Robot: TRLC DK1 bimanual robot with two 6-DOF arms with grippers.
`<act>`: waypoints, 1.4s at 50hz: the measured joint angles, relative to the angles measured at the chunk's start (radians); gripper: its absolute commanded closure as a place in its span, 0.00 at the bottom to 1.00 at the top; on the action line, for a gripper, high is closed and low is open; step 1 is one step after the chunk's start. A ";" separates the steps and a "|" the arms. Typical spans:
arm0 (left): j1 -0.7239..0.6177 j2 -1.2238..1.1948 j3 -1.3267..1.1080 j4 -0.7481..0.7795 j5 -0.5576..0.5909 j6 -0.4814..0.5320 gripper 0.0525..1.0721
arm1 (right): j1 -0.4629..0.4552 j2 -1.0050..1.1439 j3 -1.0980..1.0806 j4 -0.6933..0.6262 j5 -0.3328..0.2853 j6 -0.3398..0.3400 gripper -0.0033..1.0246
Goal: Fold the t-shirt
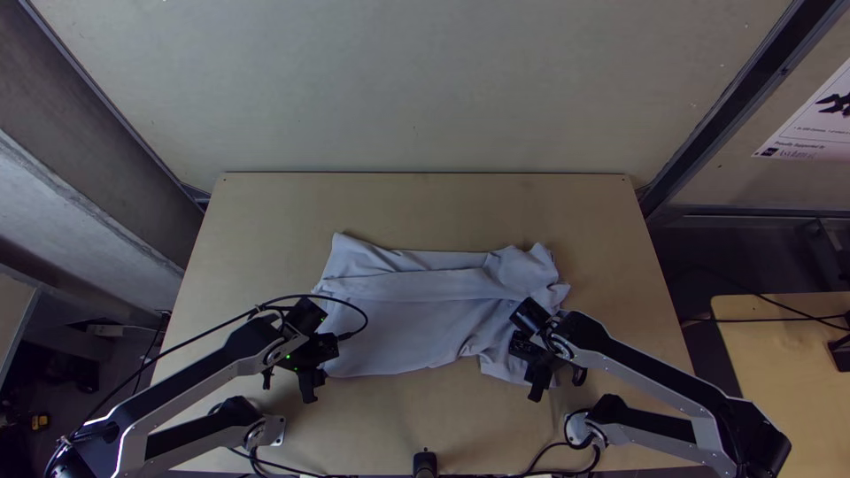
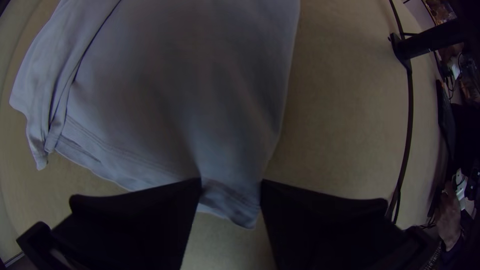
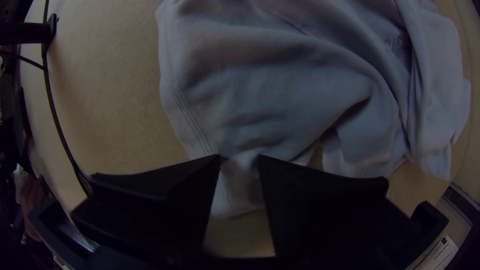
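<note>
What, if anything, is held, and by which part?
A firm hold cannot be told: T-shirt corners lie between the parted fingers of the left gripper and of the right gripper, one in each.

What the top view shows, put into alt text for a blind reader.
A pale T-shirt lies partly folded on a light wooden table, its right end bunched. A robot's left gripper is at the shirt's near left corner, its right gripper at the near right corner.
</note>
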State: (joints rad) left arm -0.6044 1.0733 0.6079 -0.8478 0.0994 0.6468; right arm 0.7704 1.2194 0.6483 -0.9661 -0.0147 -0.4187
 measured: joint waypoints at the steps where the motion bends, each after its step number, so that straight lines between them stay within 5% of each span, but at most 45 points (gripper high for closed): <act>1: 0.001 -0.001 -0.003 0.002 0.000 0.001 0.75 | 0.000 0.000 0.000 0.002 0.000 -0.001 0.95; 27: 0.085 -0.079 -0.055 0.054 -0.003 0.063 0.96 | -0.006 -0.010 -0.011 0.016 -0.004 -0.002 0.97; 43: 0.148 -0.182 -0.058 0.007 0.009 0.100 0.96 | -0.035 -0.095 0.078 -0.078 -0.083 -0.005 0.97; 70: 0.258 -0.143 0.078 -0.051 0.050 0.114 0.96 | -0.163 -0.130 0.190 -0.121 -0.110 -0.017 0.97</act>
State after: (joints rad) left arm -0.3466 0.9306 0.6861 -0.8989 0.1497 0.7612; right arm 0.6079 1.0889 0.8383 -1.0870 -0.1246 -0.4355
